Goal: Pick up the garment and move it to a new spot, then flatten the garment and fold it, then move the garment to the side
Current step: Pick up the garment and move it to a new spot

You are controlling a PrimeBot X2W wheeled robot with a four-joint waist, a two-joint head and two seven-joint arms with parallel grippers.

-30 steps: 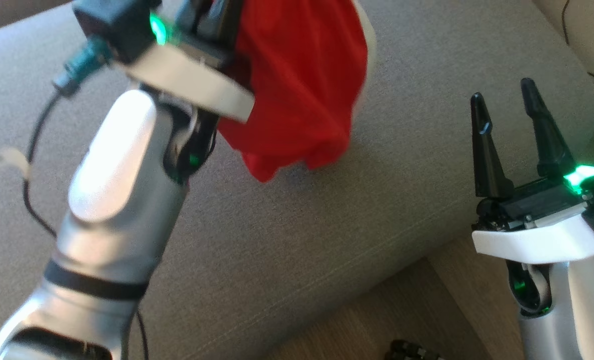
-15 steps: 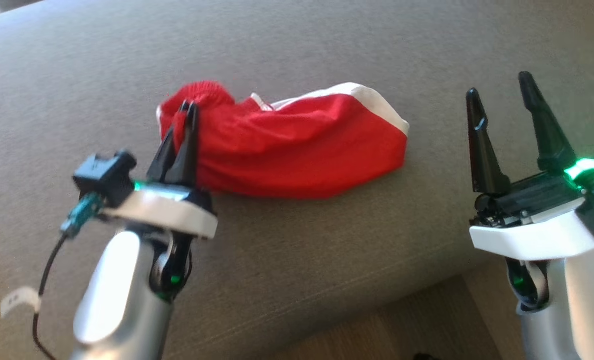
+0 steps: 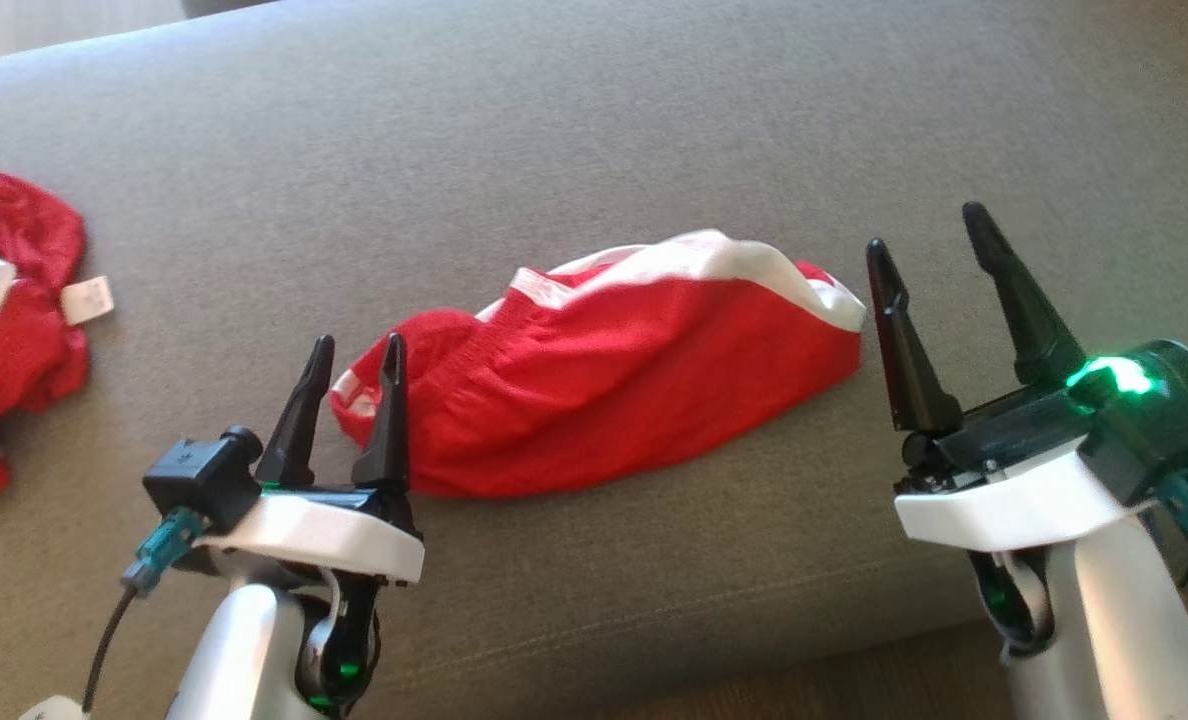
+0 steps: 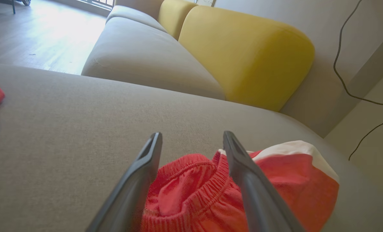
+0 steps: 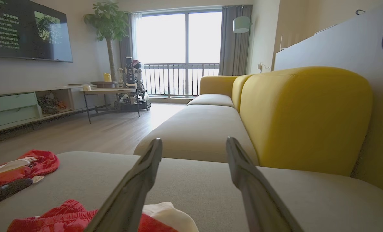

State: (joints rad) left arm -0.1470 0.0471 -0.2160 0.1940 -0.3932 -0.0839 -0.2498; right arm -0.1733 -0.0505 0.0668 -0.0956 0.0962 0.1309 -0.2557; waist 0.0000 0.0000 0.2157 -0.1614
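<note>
Garment judged from the left gripper outward: jaws spread wide, nothing held, both dark fingers pointing far across the grey sofa seat. Just beyond and slightly right of those fingertips, the gathered elastic waistband, seen low between the two fingers in the left wrist view; hard to tell whether touching the cloth or merely over it. From that bunched end, a long red body stretching rightward and a little farther away, ending in a white-trimmed hem just left of the right gripper. Right gripper likewise wide open and empty, apart from the cloth, fingers aimed far and slightly left. Long axis therefore left to right across the seat, near-left end to far-right end, waistband pointing left, hem pointing right. Lies crumpled rather than flat, in the middle of the seat between both arms. Left arm nearer its end; probably one end for each gripper when spreading it out. Well apart at the far left edge, a second red heap with a white tag.
</note>
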